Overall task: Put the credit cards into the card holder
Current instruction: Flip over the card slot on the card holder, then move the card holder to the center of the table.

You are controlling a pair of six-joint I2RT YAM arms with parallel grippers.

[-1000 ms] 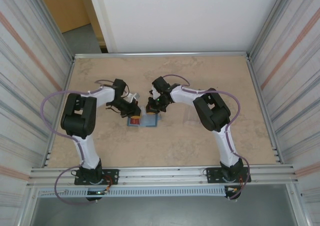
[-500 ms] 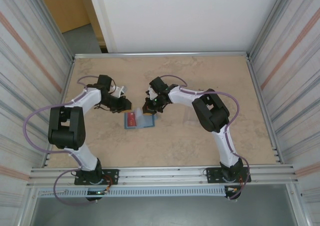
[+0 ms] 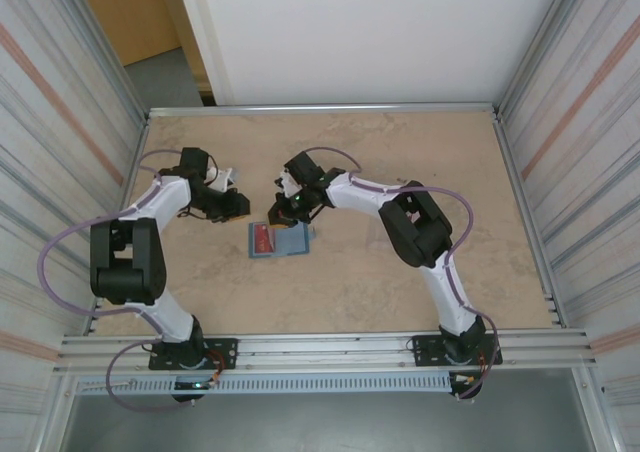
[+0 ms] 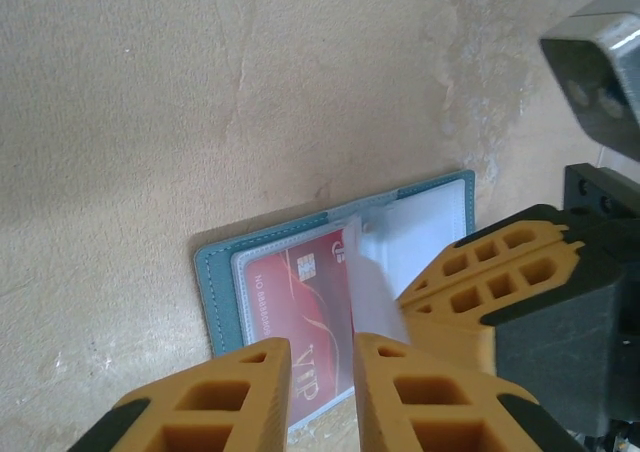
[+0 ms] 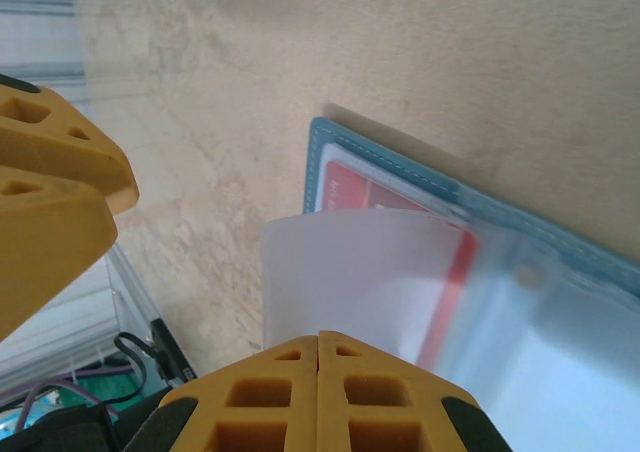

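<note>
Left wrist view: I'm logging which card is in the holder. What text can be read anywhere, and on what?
"VIP": on the red credit card in the open card holder.
Small white line along that card's edge: too small to read.
White mark by its chip: blurred.
Right wrist and top views: nothing legible.

Red card (image 4: 300, 302) in the card holder (image 4: 212, 277), large gold letters: "VIP", lying sideways in the left wrist view.
Small white line along the card's long edge: starts with "NO", digits after it too small to make out.
White mark by the chip: too blurred to read.
</note>
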